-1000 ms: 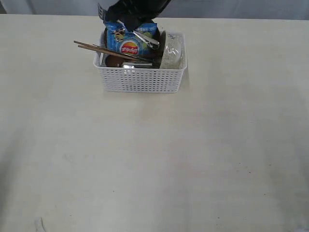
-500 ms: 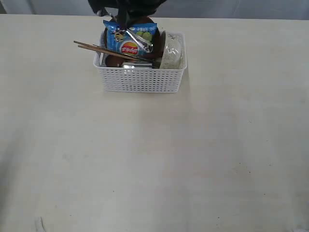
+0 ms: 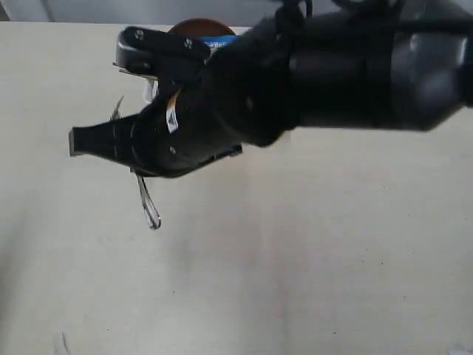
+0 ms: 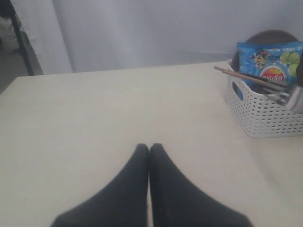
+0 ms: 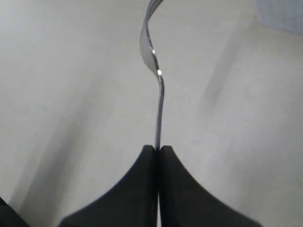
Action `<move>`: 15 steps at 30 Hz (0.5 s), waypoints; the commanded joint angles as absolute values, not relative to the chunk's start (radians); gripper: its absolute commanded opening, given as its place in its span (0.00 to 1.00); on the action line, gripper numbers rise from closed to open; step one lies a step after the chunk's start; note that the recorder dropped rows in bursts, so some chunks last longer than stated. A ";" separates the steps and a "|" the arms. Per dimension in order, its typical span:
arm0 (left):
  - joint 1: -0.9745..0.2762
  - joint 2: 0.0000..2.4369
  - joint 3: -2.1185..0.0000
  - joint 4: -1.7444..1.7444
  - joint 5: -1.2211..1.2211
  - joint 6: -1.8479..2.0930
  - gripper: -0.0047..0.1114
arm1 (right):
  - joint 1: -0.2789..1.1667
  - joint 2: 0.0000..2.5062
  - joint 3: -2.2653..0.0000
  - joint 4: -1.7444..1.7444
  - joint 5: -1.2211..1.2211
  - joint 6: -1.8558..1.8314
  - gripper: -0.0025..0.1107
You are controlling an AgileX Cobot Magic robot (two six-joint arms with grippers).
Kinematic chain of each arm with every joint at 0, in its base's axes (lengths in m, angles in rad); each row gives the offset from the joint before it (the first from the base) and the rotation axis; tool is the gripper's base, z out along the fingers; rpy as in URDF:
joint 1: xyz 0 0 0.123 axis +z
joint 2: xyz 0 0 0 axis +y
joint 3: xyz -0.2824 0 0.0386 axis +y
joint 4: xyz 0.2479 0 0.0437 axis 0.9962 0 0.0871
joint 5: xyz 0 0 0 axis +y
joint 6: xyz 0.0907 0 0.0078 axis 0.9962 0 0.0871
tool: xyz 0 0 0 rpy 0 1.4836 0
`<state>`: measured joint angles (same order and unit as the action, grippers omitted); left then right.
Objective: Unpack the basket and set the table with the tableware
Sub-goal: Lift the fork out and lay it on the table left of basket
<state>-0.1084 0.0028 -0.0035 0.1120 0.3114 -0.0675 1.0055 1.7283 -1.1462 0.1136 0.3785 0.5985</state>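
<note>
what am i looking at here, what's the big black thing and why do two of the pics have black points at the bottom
This is a robot with two arms, each ending in a two-finger gripper. One picture comes from a camera off the arms; the big black shape in it is the right arm, close to the lens. The other two pictures come from cameras on the wrists, so the black points are each gripper's own fingers. The left gripper is shut and empty, over the pale table. On the table stands a white basket holding a blue chip bag, wooden chopsticks and a round brown plate. The right gripper is shut on the handle of a steel fork.
</note>
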 commanded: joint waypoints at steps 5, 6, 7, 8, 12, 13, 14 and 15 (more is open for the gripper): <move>-0.115 0.000 0.000 0.108 0.304 -0.067 0.04 | 1.013 1.727 -0.975 0.065 0.156 0.788 0.02; -0.115 0.000 0.000 0.108 0.304 -0.067 0.04 | 1.009 1.751 -0.964 0.038 0.151 0.829 0.02; -0.115 0.000 0.000 0.108 0.304 -0.067 0.04 | 1.009 1.788 -0.959 0.033 0.151 0.848 0.02; -0.115 0.000 0.000 0.108 0.304 -0.067 0.04 | 1.009 1.805 -0.959 0.033 0.151 0.848 0.02; -0.115 0.000 0.000 0.108 0.304 -0.067 0.04 | 1.009 1.878 -0.959 0.033 0.137 0.856 0.02; -0.115 0.000 0.000 0.108 0.304 -0.067 0.04 | 1.009 1.880 -0.959 0.033 0.128 0.856 0.02; -0.115 0.000 0.000 0.108 0.304 -0.067 0.04 | 1.006 1.880 -0.959 0.033 0.121 0.856 0.02; -0.115 0.000 0.000 0.108 0.304 -0.067 0.04 | 1.003 1.880 -0.959 0.033 0.121 0.856 0.02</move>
